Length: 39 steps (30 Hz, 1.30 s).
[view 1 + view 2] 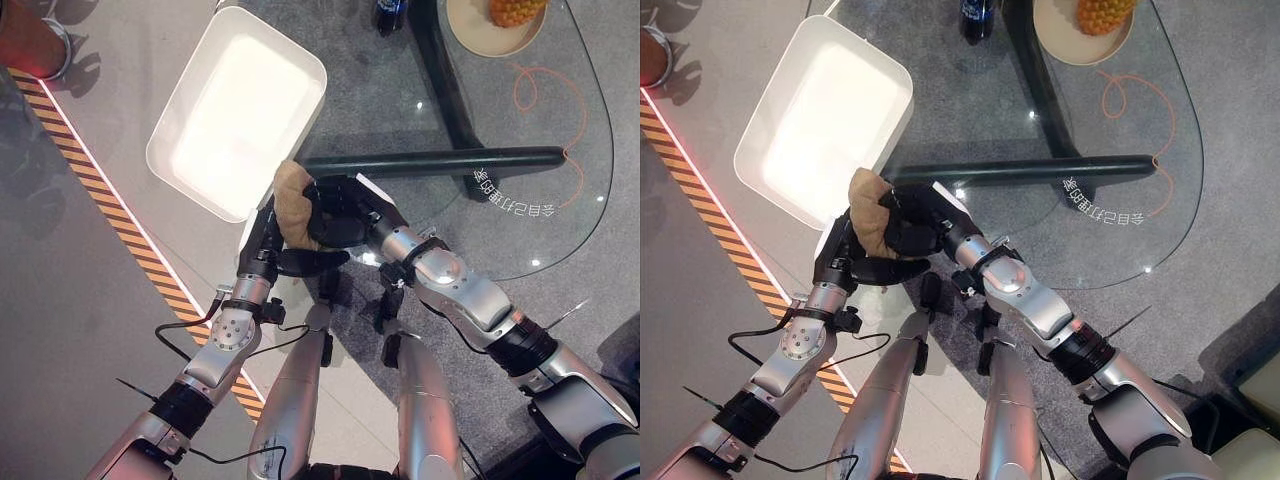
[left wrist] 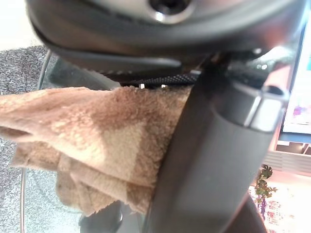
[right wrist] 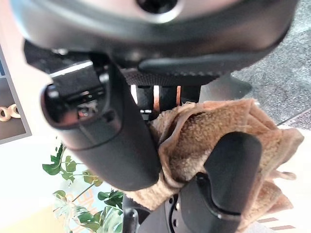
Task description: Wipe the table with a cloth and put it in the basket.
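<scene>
Cloth point(image 1: 293, 205): bunched between both hands, near the glass table's point(image 1: 560, 120) edge, just beside the white basket point(image 1: 205, 190).
Left hand point(image 1: 268, 252): nearly open against it, starting to close.
Right hand point(image 1: 345, 212): fingers pinched it.

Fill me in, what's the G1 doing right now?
Both hands meet on a crumpled tan terry cloth, lifted at the near edge of the glass table. The right hand has fingers curled on it and the left hand's are still nearly open, as both wrist views show. The white rectangular basket sits just beyond on the table, so the cloth is not yet in it.
</scene>
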{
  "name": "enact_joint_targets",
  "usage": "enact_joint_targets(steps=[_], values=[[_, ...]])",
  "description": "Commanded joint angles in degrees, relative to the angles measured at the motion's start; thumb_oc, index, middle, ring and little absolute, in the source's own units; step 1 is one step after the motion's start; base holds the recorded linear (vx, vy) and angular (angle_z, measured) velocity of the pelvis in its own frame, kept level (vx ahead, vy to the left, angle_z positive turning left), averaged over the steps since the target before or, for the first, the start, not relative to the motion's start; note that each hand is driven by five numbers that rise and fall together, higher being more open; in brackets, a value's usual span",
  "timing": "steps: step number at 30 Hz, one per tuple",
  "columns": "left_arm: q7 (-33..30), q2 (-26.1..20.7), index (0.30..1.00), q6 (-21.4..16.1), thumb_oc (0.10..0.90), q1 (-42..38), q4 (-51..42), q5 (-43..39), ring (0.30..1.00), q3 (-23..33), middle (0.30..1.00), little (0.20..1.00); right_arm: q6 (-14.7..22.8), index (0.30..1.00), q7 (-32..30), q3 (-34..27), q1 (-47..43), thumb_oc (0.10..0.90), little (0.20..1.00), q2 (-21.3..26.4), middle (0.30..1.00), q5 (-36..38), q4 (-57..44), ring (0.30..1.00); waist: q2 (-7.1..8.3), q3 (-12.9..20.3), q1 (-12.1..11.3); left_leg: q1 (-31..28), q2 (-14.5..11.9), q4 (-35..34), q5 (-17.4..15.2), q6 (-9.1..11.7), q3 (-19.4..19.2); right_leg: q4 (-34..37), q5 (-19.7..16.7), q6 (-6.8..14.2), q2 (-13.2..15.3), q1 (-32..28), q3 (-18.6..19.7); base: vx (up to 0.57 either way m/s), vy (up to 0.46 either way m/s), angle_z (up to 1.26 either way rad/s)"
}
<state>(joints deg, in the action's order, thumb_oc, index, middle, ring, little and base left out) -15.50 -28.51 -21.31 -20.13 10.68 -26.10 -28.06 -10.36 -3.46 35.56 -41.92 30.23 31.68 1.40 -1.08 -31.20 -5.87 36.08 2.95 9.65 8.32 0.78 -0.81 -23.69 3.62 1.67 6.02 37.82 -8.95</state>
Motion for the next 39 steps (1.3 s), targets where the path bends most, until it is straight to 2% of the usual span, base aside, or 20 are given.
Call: enact_joint_targets(steps=[1, 17, 25, 26, 27, 28, 33, 39], values=[[1.4, 2.6, 0.3, -4.7, 0.1, -2.1, -5.4, 3.5, 0.3, -2.1, 0.3, 0.2, 6.9, 0.3, 5.9, 2.3, -6.6, 0.1, 0.2, -4.9, 0.3, 3.5, -17.6, 0.3, -0.58, 1.4, 0.8, -0.9, 2.0, 6.8, -8.5, -2.8, -0.9, 6.7, -5.4, 2.8, -0.2, -1.2, 2.1, 0.0, 0.0, 0.0], [1.2, 2.8, 0.3, -6.0, 0.1, -2.1, -3.4, 2.9, 0.3, -2.1, 0.3, 0.2, 4.6, 0.3, 5.7, 2.2, -6.0, 0.1, 0.2, -3.5, 0.3, 1.0, -16.3, 0.3, -0.35, 1.4, 1.2, -1.6, 1.9, 6.2, -8.5, -2.8, -1.4, 6.8, -5.4, 2.8, -0.3, -1.5, 2.0, 0.0, 0.0, 0.0], [0.1, 3.6, 0.3, -6.1, 0.1, -2.5, -2.6, 4.2, 0.3, -2.8, 0.3, 0.2, 5.6, 0.3, 4.0, 1.6, -5.8, 0.1, 0.2, -2.8, 0.3, 1.2, -15.6, 0.3, 0.22, 1.4, 1.4, -1.9, 1.7, 6.2, -8.7, -2.9, -1.6, 6.7, -5.6, 3.0, -0.4, -1.7, 2.0, 0.0, 0.0, 0.0], [0.0, 3.7, 0.3, -6.2, 0.1, -2.5, -2.4, 4.4, 0.3, -2.9, 0.3, 0.2, 5.8, 0.516, 3.5, 1.4, -5.8, 0.353, 0.453, -2.7, 0.516, 0.9, -15.4, 0.516, 0.28, 1.4, 1.5, -2.0, 1.7, 6.1, -8.6, -2.9, -1.6, 6.8, -5.6, 3.0, -0.4, -1.9, 2.1, 0.0, 0.0, 0.0], [-0.1, 3.8, 0.3, -6.3, 0.1, -2.8, -2.1, 4.4, 0.3, -2.9, 0.3, 0.2, 6.0, 0.766, 3.0, 1.0, -5.8, 0.644, 0.744, -2.7, 0.766, 0.4, -15.2, 0.766, 0.33, 1.4, 1.6, -2.1, 1.7, 6.1, -8.7, -3.0, -1.6, 6.8, -5.6, 3.0, -0.4, -1.9, 2.1, 0.0, 0.0, 0.0], [0.0, 3.9, 0.3, -6.4, 0.1, -2.8, -2.0, 4.4, 0.3, -2.9, 0.3, 0.2, 6.0, 0.9, 2.8, 0.8, -5.8, 0.8, 0.9, -2.7, 0.9, 0.2, -15.1, 0.9, 0.34, 1.4, 1.6, -2.1, 1.7, 6.1, -8.7, -3.0, -1.6, 6.8, -5.6, 3.0, -0.5, -1.9, 2.1, 0.0, 0.0, 0.0], [0.0, 3.9, 0.3, -6.9, 0.1, -2.6, -1.7, 4.4, 0.3, -2.6, 0.3, 0.2, 6.0, 0.9, 0.7, -0.7, -5.7, 0.8, 0.9, -1.9, 0.9, -2.7, -14.6, 0.9, 0.44, 1.4, 1.8, -2.5, 1.6, 6.0, -8.8, -3.0, -1.8, 6.9, -5.7, 3.1, -0.5, -2.1, 2.1, 0.0, 0.0, 0.0], [1.8, 2.4, 0.3, -6.3, 0.1, -1.5, -2.9, 2.5, 0.3, -0.3, 0.3, 0.2, 4.8, 0.9, 0.8, -4.2, -4.6, 0.8, 0.9, 1.8, 0.9, -7.9, -14.6, 0.9, 0.49, 1.4, 2.2, -2.9, 1.5, 6.0, -9.1, -3.0, -1.9, 6.7, -5.5, 3.2, -0.5, -2.4, 2.3, 0.0, 0.0, 0.0]])
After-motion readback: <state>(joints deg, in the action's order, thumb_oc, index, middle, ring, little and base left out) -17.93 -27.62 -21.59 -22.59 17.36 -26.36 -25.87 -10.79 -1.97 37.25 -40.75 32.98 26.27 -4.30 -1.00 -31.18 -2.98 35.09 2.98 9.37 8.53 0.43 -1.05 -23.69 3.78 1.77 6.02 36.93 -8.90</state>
